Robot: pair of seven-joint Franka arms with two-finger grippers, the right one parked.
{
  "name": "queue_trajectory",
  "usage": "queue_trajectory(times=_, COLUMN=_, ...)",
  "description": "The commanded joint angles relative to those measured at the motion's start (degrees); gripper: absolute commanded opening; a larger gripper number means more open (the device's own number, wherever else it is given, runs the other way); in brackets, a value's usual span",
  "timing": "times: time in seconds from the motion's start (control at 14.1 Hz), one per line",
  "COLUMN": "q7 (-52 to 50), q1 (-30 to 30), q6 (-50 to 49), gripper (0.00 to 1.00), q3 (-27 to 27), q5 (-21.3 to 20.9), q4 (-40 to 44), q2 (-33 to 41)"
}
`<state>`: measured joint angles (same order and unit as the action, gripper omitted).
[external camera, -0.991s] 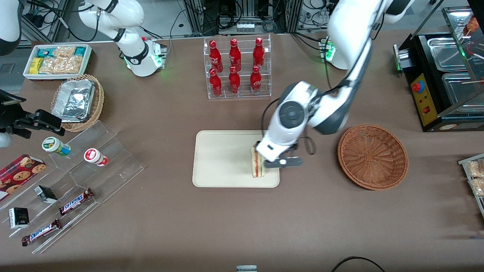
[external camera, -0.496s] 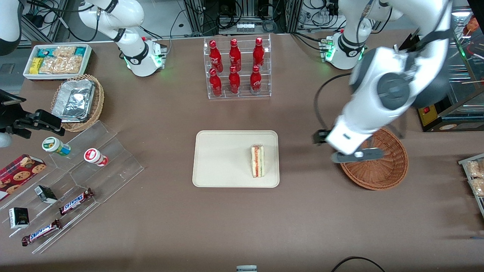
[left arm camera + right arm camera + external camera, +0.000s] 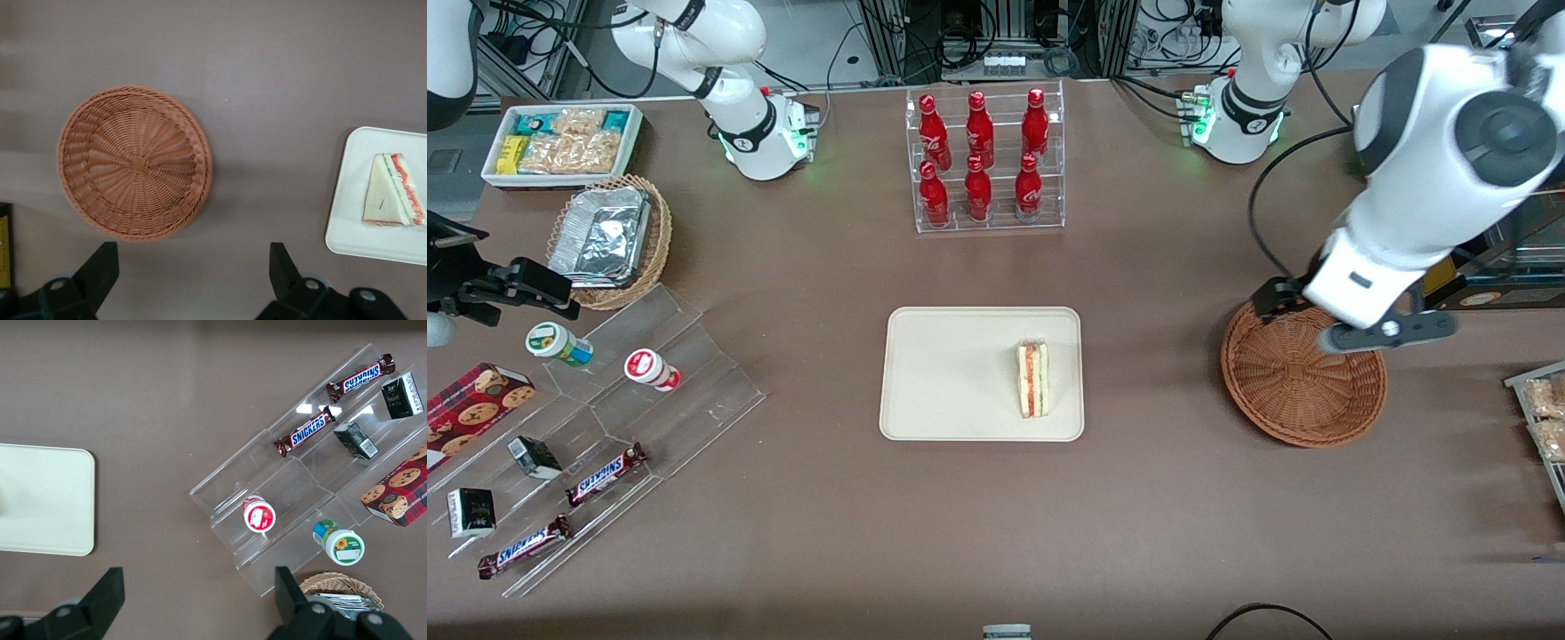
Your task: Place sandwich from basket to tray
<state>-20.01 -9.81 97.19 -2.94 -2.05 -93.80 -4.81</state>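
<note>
Front view: the sandwich lies on the tray, near the edge toward the working arm's end, cut side up with red and green layers showing. The basket sits on the table well apart from the tray and holds nothing. The gripper hangs high over the basket's rim, carrying nothing.

Left wrist view: the fingers stand wide apart with only bare table between them — nothing clamped. The basket shows an empty woven bottom; the sandwich rests flat inside the tray, close to its rim but not over it.

Right wrist view: two rounded corners of the tray show, bare there; the sandwich is not visible.

Judged from this, the placing looks done. Little risk remains: the sandwich is light and sits near the tray's edge, so a jolt to the tray could slide it toward the rim — and a low sweep of the arm could clip the basket.
</note>
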Motion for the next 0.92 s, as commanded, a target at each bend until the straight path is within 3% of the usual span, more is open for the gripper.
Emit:
queue_trajectory(times=0.0, q7=6.35, q1=3.20, q6=-4.19, gripper=1.00, q3=-0.84, q5=1.17, q4=-1.65, q2=5.23)
queue_trajectory(times=0.14, q7=11.12, q1=5.49, q6=-6.65, gripper=1.00, q3=-0.75, q5=2.39, q4=-1.13, q2=7.00)
queue_trajectory(times=0.85, q7=11.48, q1=8.05, q6=-12.64, gripper=1.00, q3=-0.48, q5=1.35, q4=0.98, q2=9.73)
